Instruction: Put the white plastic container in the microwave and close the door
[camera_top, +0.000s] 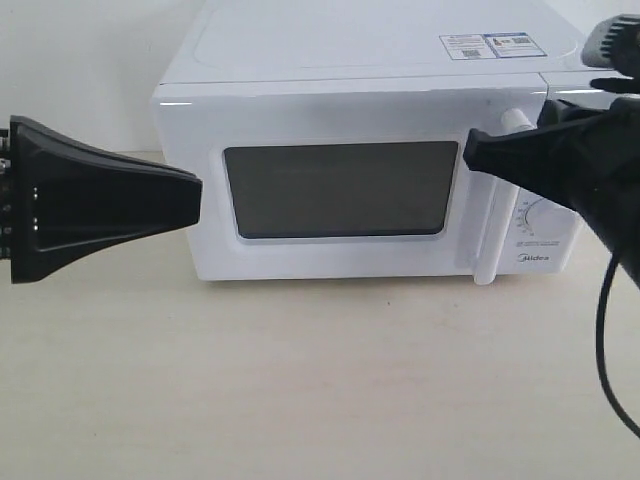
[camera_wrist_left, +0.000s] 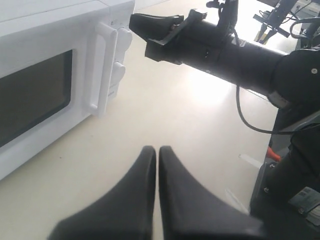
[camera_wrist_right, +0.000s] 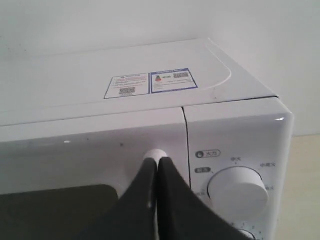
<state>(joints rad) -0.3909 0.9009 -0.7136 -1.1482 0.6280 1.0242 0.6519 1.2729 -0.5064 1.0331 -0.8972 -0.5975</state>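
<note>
The white microwave stands at the back of the table with its door shut, dark window facing me. Its vertical bar handle runs down the door's right edge. My right gripper is shut, with nothing between the fingers, and its tips are in front of the top end, still short of the handle; in the right wrist view the gripper half covers that end. My left gripper is shut and empty, hovering by the microwave's left side, apart from it. The white plastic container is out of view.
Two round dials sit on the right panel and a sticker on the top. A black cable hangs from the right arm. The beige table stretches in front. Robot base hardware stands off to one side.
</note>
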